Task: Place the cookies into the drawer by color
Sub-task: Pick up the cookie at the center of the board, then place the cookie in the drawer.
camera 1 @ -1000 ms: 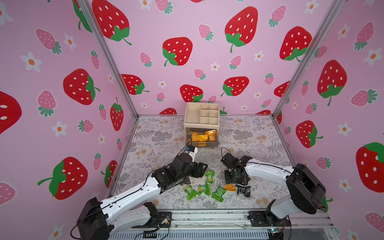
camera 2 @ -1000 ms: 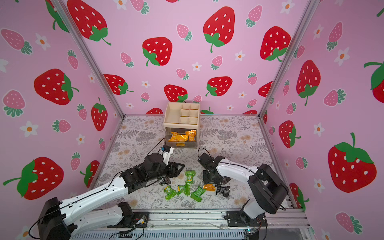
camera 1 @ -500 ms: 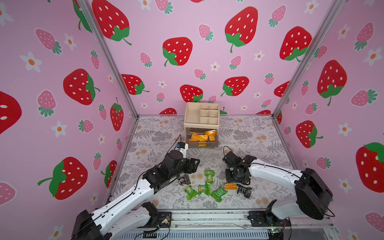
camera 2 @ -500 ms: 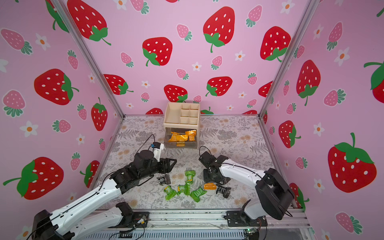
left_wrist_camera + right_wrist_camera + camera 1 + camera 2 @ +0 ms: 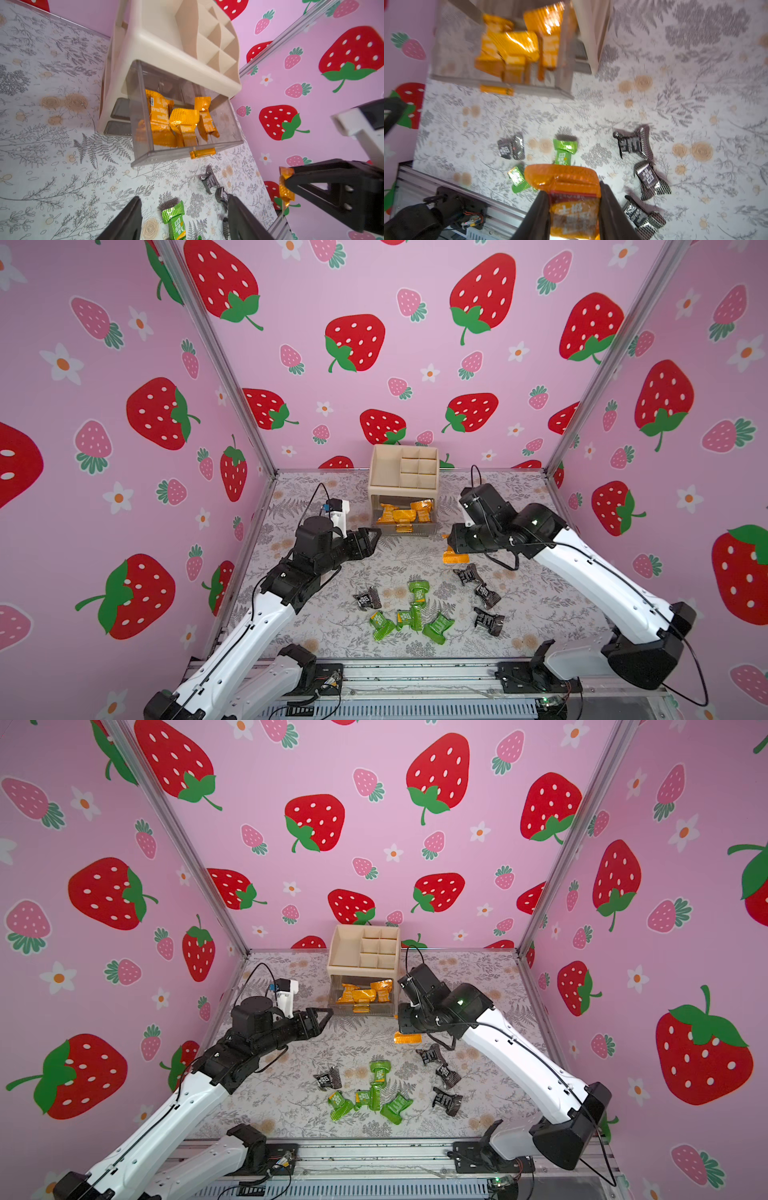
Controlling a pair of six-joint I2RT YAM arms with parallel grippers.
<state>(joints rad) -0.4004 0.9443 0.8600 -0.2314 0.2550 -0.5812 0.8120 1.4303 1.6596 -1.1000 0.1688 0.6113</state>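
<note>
**Orange shiny wrapped cookie packet (image 5: 562,176) in your right gripper (image 5: 574,193)**

Its fingers are clamped on the packet, near the pulled-out smoky translucent top drawer (image 5: 162,155) of the beige plastic organizer (image 5: 403,491), where more orange packets (image 5: 162,116) lie. Your left gripper's (image 5: 184,199) fingers stand apart, holding nothing. Scattered on the floral mat (image 5: 540,605) lie green packets (image 5: 417,589) and black packets (image 5: 486,595).

Floral tabletop (image 5: 540,614) with drawer (image 5: 402,490) and cookies (image 5: 417,591)
</note>
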